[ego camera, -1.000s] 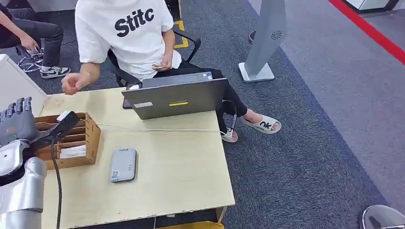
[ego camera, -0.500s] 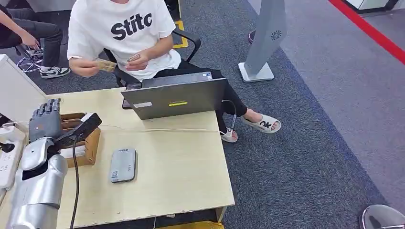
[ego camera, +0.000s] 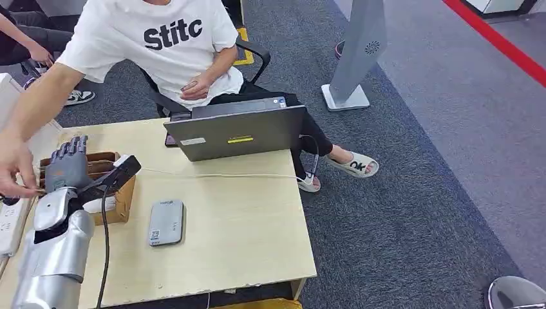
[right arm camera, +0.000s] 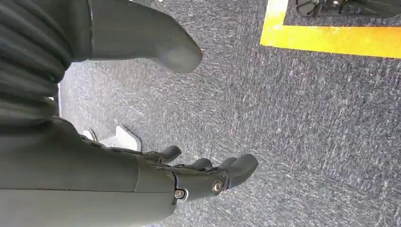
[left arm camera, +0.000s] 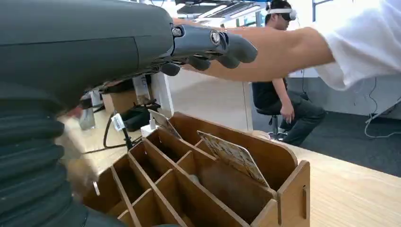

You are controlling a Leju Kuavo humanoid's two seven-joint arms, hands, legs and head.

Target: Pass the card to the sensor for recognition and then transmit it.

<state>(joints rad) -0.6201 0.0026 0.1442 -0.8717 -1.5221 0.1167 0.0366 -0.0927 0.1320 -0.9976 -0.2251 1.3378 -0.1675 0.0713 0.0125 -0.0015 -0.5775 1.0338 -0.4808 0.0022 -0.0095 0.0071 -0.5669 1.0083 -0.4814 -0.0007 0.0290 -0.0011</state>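
A wooden card box (ego camera: 123,193) with several compartments stands on the table's left side. In the left wrist view a patterned card (left arm camera: 234,156) leans in one compartment of the box (left arm camera: 283,165), and another card (left arm camera: 163,124) stands in a farther one. My left hand (ego camera: 64,168) hovers over the box with fingers (left arm camera: 213,43) apart, holding nothing. The grey card sensor (ego camera: 166,222) lies flat on the table to the right of the box. My right hand (right arm camera: 142,177) hangs over grey carpet, fingers apart and empty.
A person in a white shirt (ego camera: 167,38) sits behind the table and stretches an arm (ego camera: 29,119) down past the box's left side. A grey laptop (ego camera: 235,132) stands at the table's back, its white cable (ego camera: 212,174) crossing the tabletop. A power strip (ego camera: 9,222) lies at the far left.
The person, who held a card near the chest, has reached an arm down to the left of the box. My left hand has shifted right over the box.
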